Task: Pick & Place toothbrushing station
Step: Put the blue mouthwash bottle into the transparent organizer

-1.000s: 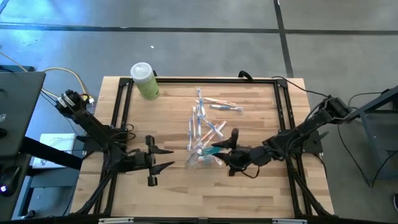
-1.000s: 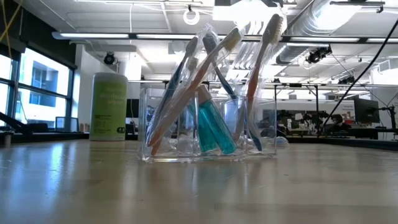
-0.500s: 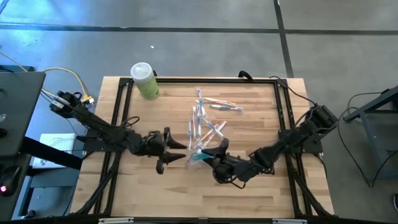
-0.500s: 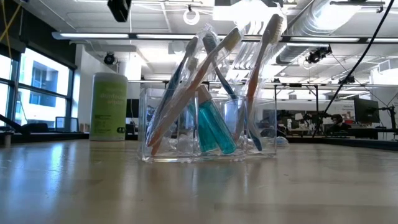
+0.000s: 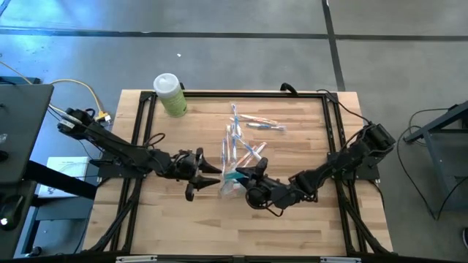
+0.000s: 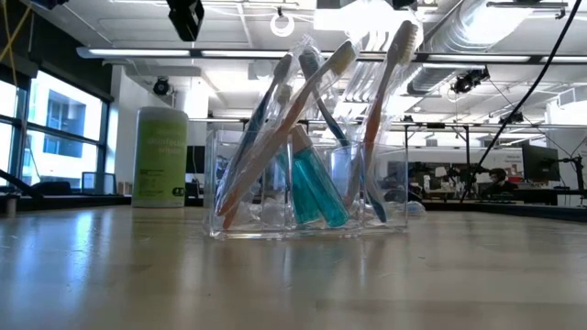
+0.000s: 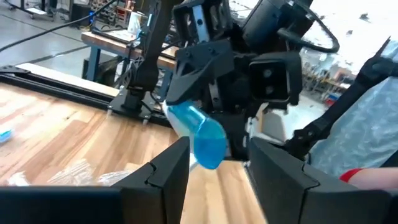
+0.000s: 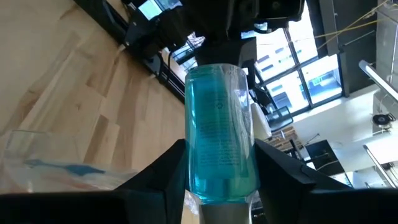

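Right gripper [image 5: 239,175]: near the front middle of the desk, closed on a teal tube [image 8: 219,140] that points out about level from its two fingers toward the left gripper; in the overhead view the tube's teal tip shows just left of the gripper.
Left gripper [image 5: 212,175]: facing the right one across the tube, fingers spread apart, holding nothing; the tube [image 7: 199,134] hangs just beyond its fingertips.
Clear holder [image 6: 307,188]: stands upright on the wooden desk [image 5: 292,226], about mid-desk and a little toward the front edge, directly between the two grippers.
Toothbrushes in holder [image 6: 371,128]: several lean at angles inside it, heads up, with orange, blue and white handles; a teal tube also leans in its middle compartment in the table-level view.
Loose toothbrushes [image 5: 259,122]: lie flat farther back, toward the far edge, apart from the holder.
Green bottle [image 5: 170,95]: white cap, upright at the far left corner, well apart from everything else.
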`<act>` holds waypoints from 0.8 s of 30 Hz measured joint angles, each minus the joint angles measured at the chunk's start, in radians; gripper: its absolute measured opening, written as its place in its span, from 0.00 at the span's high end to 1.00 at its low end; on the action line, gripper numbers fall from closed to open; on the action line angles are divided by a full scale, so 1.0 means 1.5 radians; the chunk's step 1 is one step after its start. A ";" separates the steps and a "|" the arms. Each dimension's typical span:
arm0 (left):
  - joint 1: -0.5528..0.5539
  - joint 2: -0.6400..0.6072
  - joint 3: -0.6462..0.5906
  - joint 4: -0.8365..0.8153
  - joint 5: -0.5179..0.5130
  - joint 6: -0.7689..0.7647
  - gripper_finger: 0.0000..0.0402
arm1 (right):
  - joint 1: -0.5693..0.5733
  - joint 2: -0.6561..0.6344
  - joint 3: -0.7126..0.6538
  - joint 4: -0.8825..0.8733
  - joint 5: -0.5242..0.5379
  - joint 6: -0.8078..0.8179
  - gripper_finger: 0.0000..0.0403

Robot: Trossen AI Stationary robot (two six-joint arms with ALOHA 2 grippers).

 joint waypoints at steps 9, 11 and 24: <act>0.003 0.046 0.000 0.055 -0.012 0.010 0.47 | -0.002 0.000 0.000 0.000 0.000 0.000 0.63; 0.004 0.046 0.000 0.070 -0.012 0.010 0.45 | -0.002 0.000 0.000 0.000 0.000 0.000 0.64; 0.042 0.087 0.001 0.118 -0.006 -0.008 0.43 | -0.006 0.000 0.000 -0.003 0.002 -0.004 0.63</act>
